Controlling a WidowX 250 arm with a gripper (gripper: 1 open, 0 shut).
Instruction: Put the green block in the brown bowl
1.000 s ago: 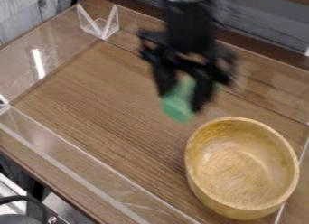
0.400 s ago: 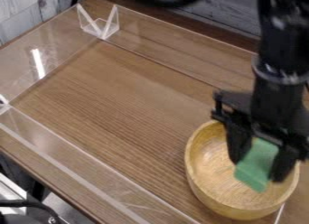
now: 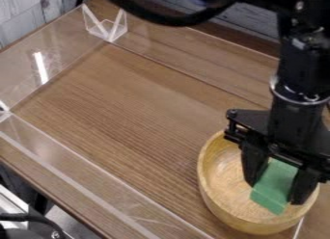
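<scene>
A wood-grain counter [image 3: 129,108], dark brown with fine lengthwise streaks, fills the view, edged by clear acrylic walls [image 3: 58,161] that catch the light; a small clear folded stand [image 3: 103,23] sits at its far edge, well apart from the brown bowl [image 3: 226,199].

That bowl is round, pale wood with visible grain and a thick rim, and it rests on the counter at the near right.

Directly over the bowl's interior hangs the black end effector [image 3: 281,181], pointing straight down from a blocky black arm. Its fingers [image 3: 253,161] are partly spread and clamp the green block [image 3: 273,190] between them (the grip takes the block's upper part, so its top end is hidden).

The block is a flat-sided, bright green bar. Its long axis runs close to vertical, leaning slightly, with the lower end down inside the bowl's rim; whether that end touches the bowl's floor cannot be told.
</scene>
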